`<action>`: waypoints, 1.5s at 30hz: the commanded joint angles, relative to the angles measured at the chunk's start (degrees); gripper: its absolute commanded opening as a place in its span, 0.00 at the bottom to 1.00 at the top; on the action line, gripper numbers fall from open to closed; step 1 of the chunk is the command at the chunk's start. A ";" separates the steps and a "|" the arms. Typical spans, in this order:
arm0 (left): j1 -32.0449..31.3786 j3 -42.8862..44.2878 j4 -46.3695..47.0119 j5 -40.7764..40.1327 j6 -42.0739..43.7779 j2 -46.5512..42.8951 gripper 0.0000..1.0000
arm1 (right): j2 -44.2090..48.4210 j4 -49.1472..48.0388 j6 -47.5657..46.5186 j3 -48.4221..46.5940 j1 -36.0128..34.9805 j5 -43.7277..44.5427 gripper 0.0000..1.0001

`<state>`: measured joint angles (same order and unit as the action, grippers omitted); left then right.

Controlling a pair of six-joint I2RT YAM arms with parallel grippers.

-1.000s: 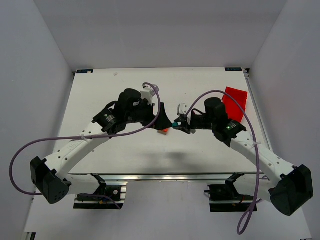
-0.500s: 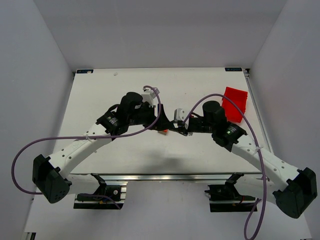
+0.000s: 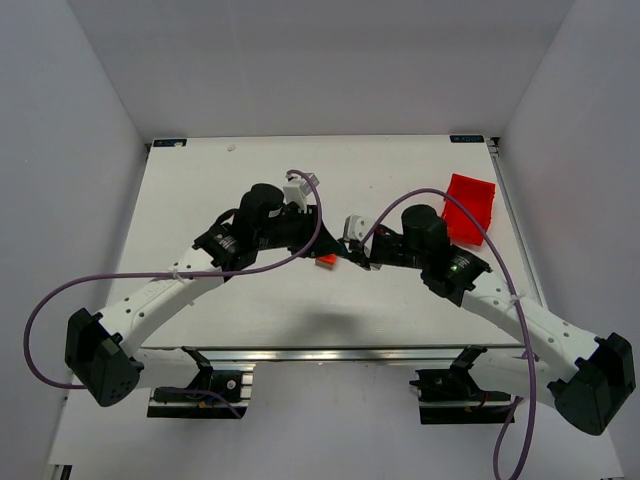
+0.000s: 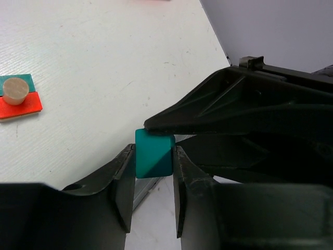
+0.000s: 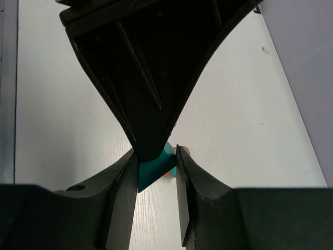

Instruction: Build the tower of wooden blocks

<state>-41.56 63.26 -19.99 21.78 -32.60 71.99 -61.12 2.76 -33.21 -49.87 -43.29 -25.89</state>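
A teal wedge block (image 4: 152,150) hangs above the table between both grippers. My left gripper (image 4: 154,159) is shut on its two sides. My right gripper (image 5: 156,159) also grips the teal wedge (image 5: 152,173), and one of its black fingers (image 4: 208,112) lies across the block's top in the left wrist view. On the table below lies a small stack (image 4: 18,96): a red piece, a teal piece and a tan round block on top. In the top view it shows as a red spot (image 3: 325,260) just left of where the grippers meet (image 3: 345,254).
A red plastic bin (image 3: 468,208) sits at the back right of the white table (image 3: 230,180). Purple cables loop over both arms. The table's near edge has a metal rail (image 3: 300,352).
The right arm carried the teal wedge leftward to the left gripper. The left jaws, wide open a second ago, have closed onto the wedge.
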 commanded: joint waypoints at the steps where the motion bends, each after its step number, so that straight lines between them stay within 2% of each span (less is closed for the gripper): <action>1: -0.63 -0.95 1.44 3.88 0.78 -0.79 0.05 | 0.48 -7.77 2.45 -0.32 -0.57 4.70 0.38; 2: -0.63 -0.78 1.36 4.23 2.18 -0.88 0.00 | 0.83 -8.12 3.06 -0.32 -0.57 4.79 0.43; 4: -0.45 -0.42 1.88 4.32 4.46 -1.23 0.00 | 1.27 -7.69 4.11 -0.49 -0.39 4.01 0.61; 5: -0.02 -0.68 2.49 5.89 8.65 -2.10 0.00 | 1.70 -6.73 4.64 -0.67 -0.39 3.05 0.89; 7: 0.60 -0.34 2.67 6.69 12.89 -3.08 0.00 | 2.06 0.45 4.21 -2.68 -0.22 2.16 0.89; 8: 0.52 -0.51 2.67 6.96 19.26 -3.86 0.00 | 2.32 3.10 4.82 -3.56 -0.13 2.16 0.89; 10: 0.43 -1.21 4.16 7.48 23.79 -6.06 0.00 | 2.94 9.59 6.58 -5.14 0.04 3.91 0.89; 11: 0.52 -1.39 4.34 9.14 29.81 -6.76 0.00 | 3.37 11.54 6.84 -5.59 0.13 4.96 0.89; 13: 0.43 -3.05 4.70 10.47 35.99 -9.31 0.00 | 4.78 16.80 7.72 -6.99 0.40 5.32 0.89; 16: 0.43 -5.34 2.42 13.81 51.61 -12.13 0.00 | 6.54 19.46 9.65 -7.79 0.75 0.87 0.89; 20: 0.43 -4.12 -1.88 13.20 59.21 -11.26 0.00 | 3.56 22.01 13.78 -12.00 0.92 -2.75 0.89; 22: 0.08 -1.75 -5.84 13.20 62.55 -9.59 0.00 | 0.32 25.51 11.87 -15.07 0.92 -8.35 0.89; 25: -0.54 -0.86 -8.05 14.78 66.16 -9.14 0.00 | -4.07 27.37 9.32 -20.08 0.84 -14.17 0.89; 29: -0.54 -2.09 -7.00 16.36 67.66 -10.90 0.00 | -8.13 31.34 6.32 -24.84 0.75 -14.89 0.89; 41: -0.63 -2.27 -7.52 14.96 66.53 -12.66 0.00 | -8.84 25.27 -2.82 -21.50 -0.04 -19.11 0.88; 45: -0.63 -1.74 -7.35 14.87 66.35 -12.48 0.00 | -9.97 25.27 -2.74 -22.55 -0.22 -18.85 0.82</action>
<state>-41.82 60.16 -26.89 36.07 33.69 60.20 -70.78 29.91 -34.65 -71.57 -43.18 -42.98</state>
